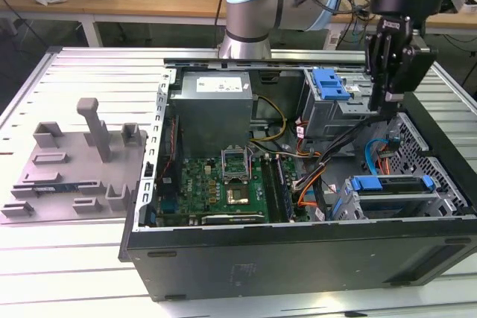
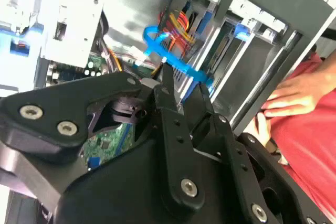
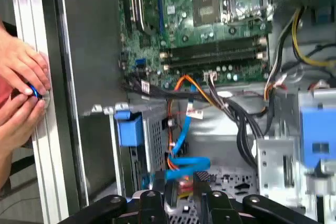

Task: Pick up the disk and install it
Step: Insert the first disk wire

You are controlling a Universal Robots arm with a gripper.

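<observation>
- While the arm (image 1: 250, 5) reaches over the open computer case (image 1: 298, 258), we log its gripper (image 1: 378, 102) above the end of the case on the exterior view's right. It is near the blue latch (image 1: 330, 83) on a grey cage.
- Jaws: spread a little, with nothing pinched between them. In the first wrist view a blue cable (image 3: 184, 163) shows through the gap.
- Disk (image 1: 391, 182): seated in the drive cage at the near corner of the case, on the exterior view's right. Its blue frame runs along the top. We see it apart from the gripper and untouched by it.
- Circuit board (image 1: 223, 184): flat on the case floor, toward the exterior view's left.
- Power-supply box (image 1: 212, 106): grey, at the far end of the case, beside the circuit board.
- Tray (image 1: 74, 161): grey plastic with upright posts, lying on the ribbed counter (image 1: 82, 80) just beside the case on the exterior view's left.
- Person: a hand (image 3: 23, 69) rests just outside the case wall in the first wrist view. Red cloth (image 2: 315, 145) shows in the second wrist view.
</observation>
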